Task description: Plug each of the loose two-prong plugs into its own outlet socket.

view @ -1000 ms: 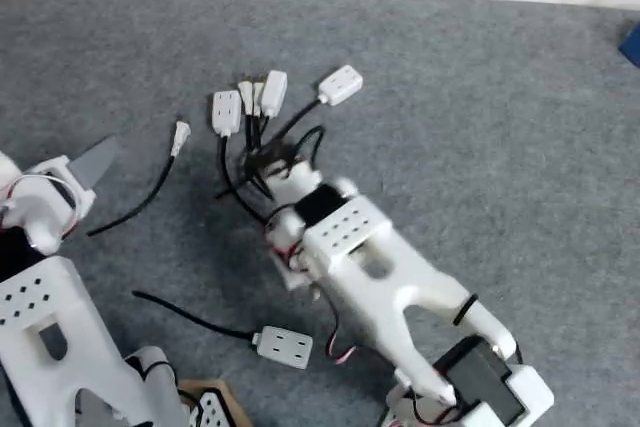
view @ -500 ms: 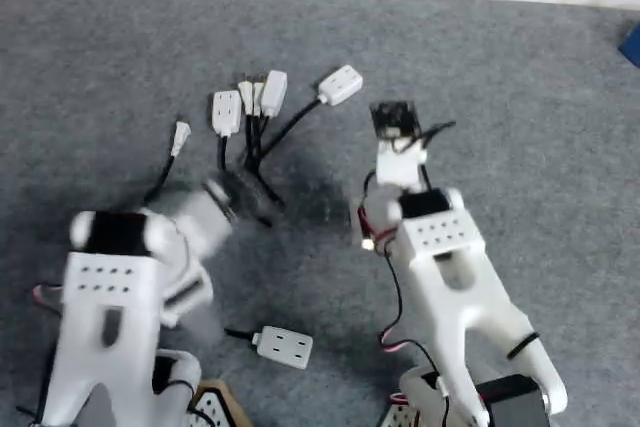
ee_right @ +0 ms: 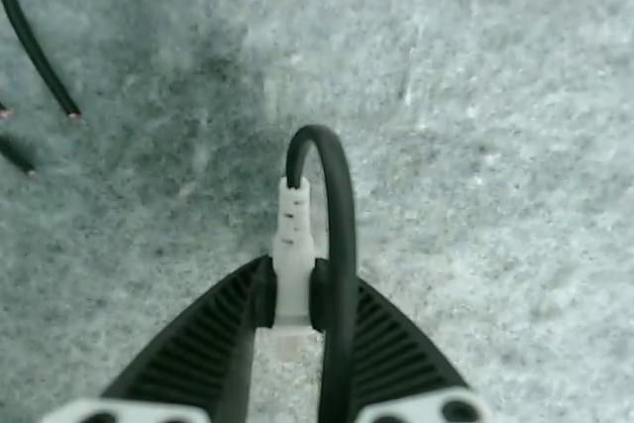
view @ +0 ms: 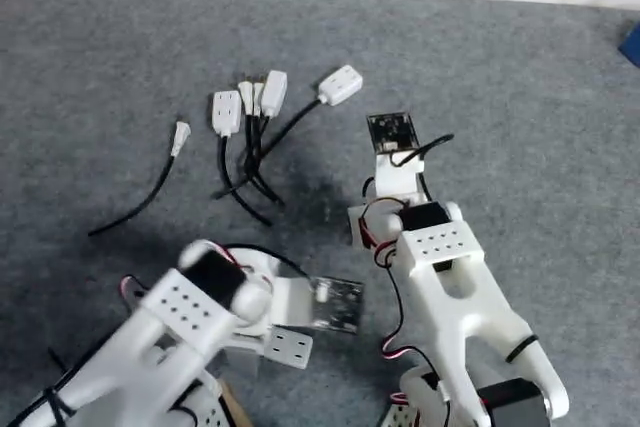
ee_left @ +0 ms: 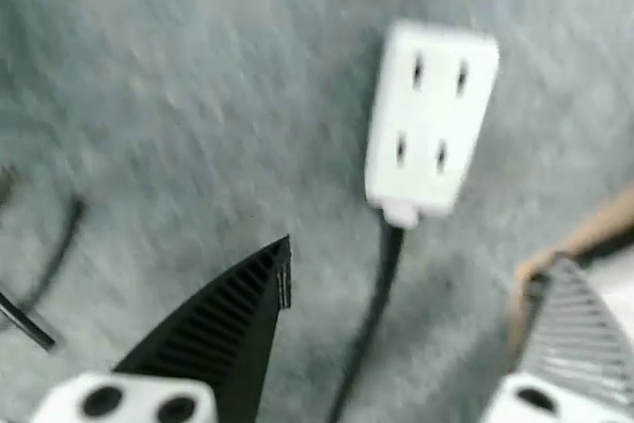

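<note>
Right gripper [ee_right: 292, 279] is pinching the white plug [ee_right: 293, 235] dead centre in its wrist view; high view hides that but shows outlet sockets [view: 227, 112] at its 10 o'clock.

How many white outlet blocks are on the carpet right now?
4 outlet blocks: three in the far cluster, one under the left arm; others may be hidden.

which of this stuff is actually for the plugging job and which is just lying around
For the job:
held plug in right end effector
near outlet by left end effector
loose plug
far outlets

Lying about:
blue thing
tan scrap
</note>
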`<state>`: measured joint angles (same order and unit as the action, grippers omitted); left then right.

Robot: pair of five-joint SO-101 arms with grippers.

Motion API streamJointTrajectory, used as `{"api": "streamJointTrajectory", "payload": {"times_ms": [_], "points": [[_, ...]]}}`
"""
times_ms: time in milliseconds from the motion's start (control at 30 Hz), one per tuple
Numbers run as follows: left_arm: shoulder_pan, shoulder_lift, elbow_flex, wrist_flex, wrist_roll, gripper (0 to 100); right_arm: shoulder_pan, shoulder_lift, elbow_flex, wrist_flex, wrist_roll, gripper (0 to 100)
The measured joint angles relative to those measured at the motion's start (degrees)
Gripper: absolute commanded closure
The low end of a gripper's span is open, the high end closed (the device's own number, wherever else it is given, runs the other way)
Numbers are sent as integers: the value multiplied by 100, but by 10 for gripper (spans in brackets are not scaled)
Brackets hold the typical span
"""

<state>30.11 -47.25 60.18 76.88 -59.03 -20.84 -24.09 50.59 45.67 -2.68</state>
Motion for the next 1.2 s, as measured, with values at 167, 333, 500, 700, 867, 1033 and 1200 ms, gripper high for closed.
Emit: {"api": "streamJointTrajectory", "payload": {"times_ms": [167,333,500,700,867,1033,1200], "points": [[721,0,-141,-176,563,543,0,0,0,-9,0,993],[782,9,334,-484,642,543,0,0,0,-9,0,993],[791,9,1002,-1336,668,543,0,0,0,-9,0,993],[633,9,1169,-1925,668,552,0,0,0,-9,9,993],[598,9,1222,-1996,668,767,0,0,0,-9,9,993],[607,9,1222,-1996,668,905,0,0,0,-9,9,993],[615,-62,1292,-1996,677,909,0,0,0,-9,9,993]]}}
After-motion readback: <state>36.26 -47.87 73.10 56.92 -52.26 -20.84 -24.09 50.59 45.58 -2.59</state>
